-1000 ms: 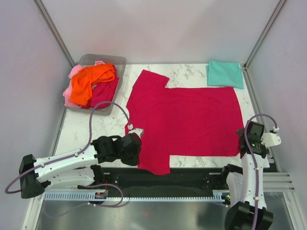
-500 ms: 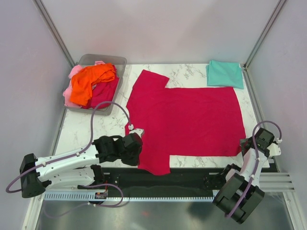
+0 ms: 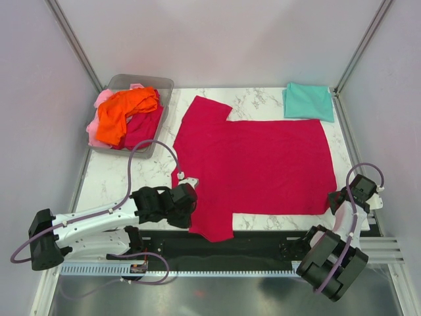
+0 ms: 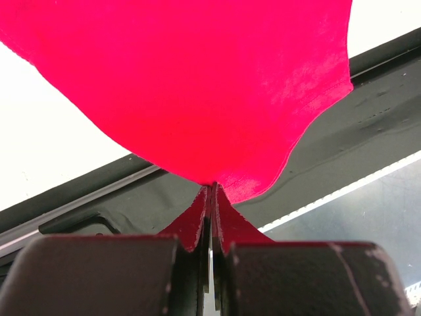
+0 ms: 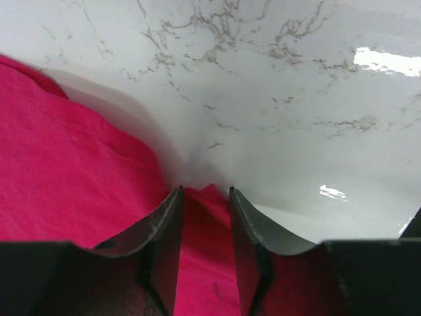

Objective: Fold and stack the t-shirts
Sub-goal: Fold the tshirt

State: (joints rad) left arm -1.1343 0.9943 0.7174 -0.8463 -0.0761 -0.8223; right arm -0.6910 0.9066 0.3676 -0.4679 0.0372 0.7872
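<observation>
A crimson-magenta t-shirt point(image 3: 263, 164) lies spread flat on the marble table point(image 3: 118, 178). My left gripper point(image 3: 189, 199) is shut on its near-left edge beside the sleeve; in the left wrist view the cloth point(image 4: 197, 85) rises from the pinched fingertips of that gripper point(image 4: 212, 187). My right gripper point(image 3: 335, 201) sits low at the shirt's near-right corner. In the right wrist view its jaws stand a little apart, and the corner of the cloth point(image 5: 79, 191) lies bunched inside the gripper point(image 5: 205, 191). A teal t-shirt point(image 3: 308, 101) lies folded square at the far right.
A clear bin point(image 3: 163, 84) at the far left holds an orange t-shirt point(image 3: 128, 108), a pale pink one point(image 3: 102, 99) and more crimson cloth point(image 3: 146, 125). Frame posts and grey walls close in the table. A black rail point(image 3: 263, 240) runs along the near edge.
The right arm has dropped down and back to the shirt's near-right corner, and its jaws have narrowed around the cloth. The left gripper has stayed shut on its edge.
</observation>
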